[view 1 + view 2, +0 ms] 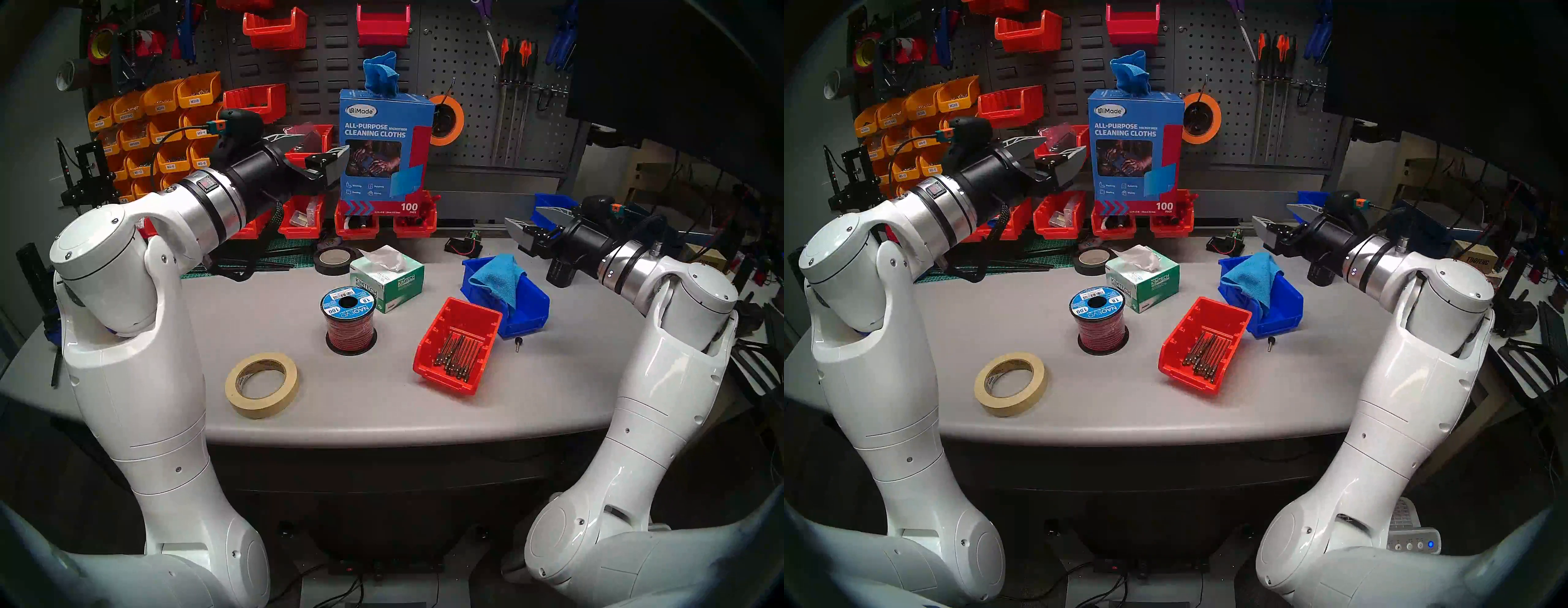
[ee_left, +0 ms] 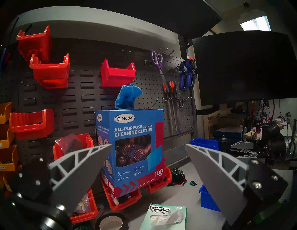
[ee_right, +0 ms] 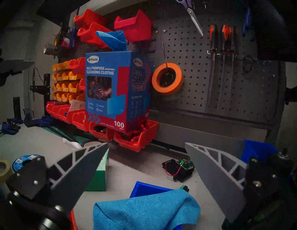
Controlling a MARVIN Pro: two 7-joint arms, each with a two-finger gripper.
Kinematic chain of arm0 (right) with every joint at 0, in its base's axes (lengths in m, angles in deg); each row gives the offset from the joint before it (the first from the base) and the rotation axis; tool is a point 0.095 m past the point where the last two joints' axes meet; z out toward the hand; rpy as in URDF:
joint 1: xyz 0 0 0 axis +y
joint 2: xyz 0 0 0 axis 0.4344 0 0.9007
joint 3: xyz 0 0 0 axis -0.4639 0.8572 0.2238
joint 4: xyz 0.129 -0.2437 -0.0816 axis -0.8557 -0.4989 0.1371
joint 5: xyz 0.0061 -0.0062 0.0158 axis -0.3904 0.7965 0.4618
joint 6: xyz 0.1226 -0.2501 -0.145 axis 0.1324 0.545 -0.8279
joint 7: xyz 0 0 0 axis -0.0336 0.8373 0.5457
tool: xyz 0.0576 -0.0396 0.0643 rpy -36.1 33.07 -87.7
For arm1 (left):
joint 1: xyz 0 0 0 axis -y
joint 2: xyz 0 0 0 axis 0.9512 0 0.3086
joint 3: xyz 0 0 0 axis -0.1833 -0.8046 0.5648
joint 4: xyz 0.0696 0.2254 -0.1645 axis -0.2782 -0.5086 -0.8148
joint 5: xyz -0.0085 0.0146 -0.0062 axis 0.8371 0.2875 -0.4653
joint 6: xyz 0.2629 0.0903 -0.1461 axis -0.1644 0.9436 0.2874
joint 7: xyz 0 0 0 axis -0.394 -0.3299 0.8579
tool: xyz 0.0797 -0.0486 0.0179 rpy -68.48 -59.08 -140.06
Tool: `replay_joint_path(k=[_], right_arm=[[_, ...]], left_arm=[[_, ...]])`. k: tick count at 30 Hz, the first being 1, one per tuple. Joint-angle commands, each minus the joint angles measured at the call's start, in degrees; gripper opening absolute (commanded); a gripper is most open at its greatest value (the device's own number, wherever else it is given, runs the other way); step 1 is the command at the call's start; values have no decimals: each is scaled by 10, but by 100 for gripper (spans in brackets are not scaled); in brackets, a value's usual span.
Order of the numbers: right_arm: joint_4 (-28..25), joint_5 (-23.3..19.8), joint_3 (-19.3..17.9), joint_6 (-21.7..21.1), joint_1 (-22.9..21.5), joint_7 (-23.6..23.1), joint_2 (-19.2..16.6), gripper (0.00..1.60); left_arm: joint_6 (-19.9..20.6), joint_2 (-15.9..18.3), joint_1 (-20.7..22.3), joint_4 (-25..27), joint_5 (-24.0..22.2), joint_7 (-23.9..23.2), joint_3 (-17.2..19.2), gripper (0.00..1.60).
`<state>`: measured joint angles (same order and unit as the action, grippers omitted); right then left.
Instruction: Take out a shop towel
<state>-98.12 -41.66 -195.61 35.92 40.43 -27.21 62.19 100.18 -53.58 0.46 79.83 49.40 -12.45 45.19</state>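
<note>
One bright-blue shop towel (image 1: 498, 276) (image 1: 1253, 276) (image 3: 144, 210) lies draped over the rim of a blue bin (image 1: 530, 310) on the table's right side. Another blue towel (image 1: 380, 73) (image 2: 127, 96) (image 3: 114, 40) pokes up from the top of the tall blue cardboard box (image 1: 384, 148) (image 2: 133, 144) at the back. My right gripper (image 1: 521, 214) (image 3: 146, 143) hovers open and holds nothing, just behind and above the draped towel. My left gripper (image 1: 324, 143) (image 2: 148, 144) is open and holds nothing. It is level with the left side of the box.
A green tissue box (image 1: 388, 278), a red wire spool (image 1: 348, 320), a masking tape roll (image 1: 261, 384) and a red bin of metal bits (image 1: 458, 344) sit on the grey table. A small circuit board (image 1: 464, 244) lies behind the blue bin. Bins and tools line the pegboard.
</note>
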Motion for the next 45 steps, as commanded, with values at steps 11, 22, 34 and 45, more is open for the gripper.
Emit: replay_joint_path(k=[11,22,34,45], right_arm=[[13,-48,36,128,-62,108,102,160],[18,-63,22,225,-34,181,121,160],[23,-101,30,262,18,220,93,160],[-11,-168,58,257,103,255,43,160]], left_arm=[[-38,-45,-63,54,37,127,-49,160],[-78,-31,-135,42,54,240,-75,160],[-176,-24,-185,28,43,379,-97,160],[-260,-22,-238,25,10,448,-103,160]])
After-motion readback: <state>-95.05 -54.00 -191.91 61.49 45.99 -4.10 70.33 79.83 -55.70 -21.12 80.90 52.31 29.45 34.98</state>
